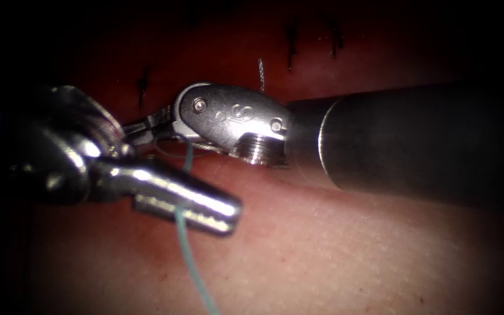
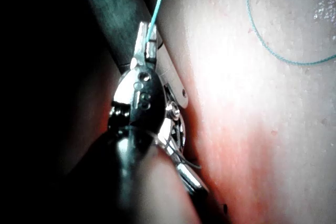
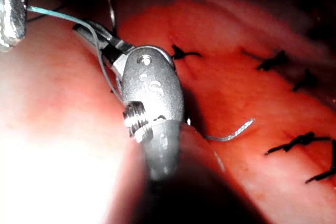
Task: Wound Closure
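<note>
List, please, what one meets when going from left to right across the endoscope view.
Left arm's tool, its fingers shut on the teal thread → right arm's tool, reaching left → a loose thread end → dark stitches at the back → the right tool's shaft.

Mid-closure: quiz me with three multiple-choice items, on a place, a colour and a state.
1. Endoscope view: the dark stitches lie A) above the right tool B) at the left edge C) at the lower edge.
2. Held thread: A) black B) teal C) white.
3. Left tool, its fingers: A) open B) shut on tissue C) shut on thread.
A: the stitches sit above the right tool. B: the thread is teal. C: the fingers clamp the thread. What the right tool holds, and where the needle is, I can't make out.
</note>
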Available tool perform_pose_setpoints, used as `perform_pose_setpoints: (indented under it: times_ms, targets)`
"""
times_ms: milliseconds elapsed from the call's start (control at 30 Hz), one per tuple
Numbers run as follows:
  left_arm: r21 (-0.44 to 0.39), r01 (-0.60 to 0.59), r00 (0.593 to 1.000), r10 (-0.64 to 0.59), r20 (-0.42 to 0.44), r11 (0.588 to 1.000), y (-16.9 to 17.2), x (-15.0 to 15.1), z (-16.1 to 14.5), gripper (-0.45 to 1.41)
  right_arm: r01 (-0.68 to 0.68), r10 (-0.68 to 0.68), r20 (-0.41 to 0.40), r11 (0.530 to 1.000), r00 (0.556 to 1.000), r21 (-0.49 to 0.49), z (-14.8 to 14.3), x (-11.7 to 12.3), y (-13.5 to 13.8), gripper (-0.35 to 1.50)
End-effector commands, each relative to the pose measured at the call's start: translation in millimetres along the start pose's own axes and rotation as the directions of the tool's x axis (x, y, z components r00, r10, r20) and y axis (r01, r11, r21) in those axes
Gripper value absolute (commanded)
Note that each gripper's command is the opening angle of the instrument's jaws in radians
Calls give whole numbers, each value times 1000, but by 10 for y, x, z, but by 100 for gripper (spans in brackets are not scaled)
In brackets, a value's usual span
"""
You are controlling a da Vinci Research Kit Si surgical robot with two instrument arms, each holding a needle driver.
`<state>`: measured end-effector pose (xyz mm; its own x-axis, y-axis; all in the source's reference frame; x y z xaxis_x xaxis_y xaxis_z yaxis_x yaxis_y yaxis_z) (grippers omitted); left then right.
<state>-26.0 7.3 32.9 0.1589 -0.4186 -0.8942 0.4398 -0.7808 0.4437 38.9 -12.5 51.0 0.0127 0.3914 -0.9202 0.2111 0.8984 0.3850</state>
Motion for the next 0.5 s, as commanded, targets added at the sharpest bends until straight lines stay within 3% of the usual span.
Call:
perform_pose_setpoints:
  times_ms: [33, 233, 300, 400, 500]
  targets:
    - [3, -7, 1000, 7, 1, 1000, -5, -9, 1, -45, -7, 8, -26, 999, 1000, 32, 11, -3, 0, -35]
    - [-2, -4, 1000, 4, 5, 1000, 1, -30, -23, -45, -17, 33, -98, 987, 995, 161, 3, -1, -4, -35]
    - [-5, -3, 1000, 3, 12, 1000, 7, -46, -40, -45, -33, 73, -153, 967, 986, 252, -4, 0, -7, -35]
    - [-7, -4, 1000, 4, 20, 1000, 12, -58, -50, -45, -42, 97, -179, 957, 979, 288, -8, 0, -10, -35]
    - [-9, -11, 1000, 11, 17, 1000, 16, -66, -57, -45, -63, 115, -200, 966, 973, 252, -9, 1, -14, -35]
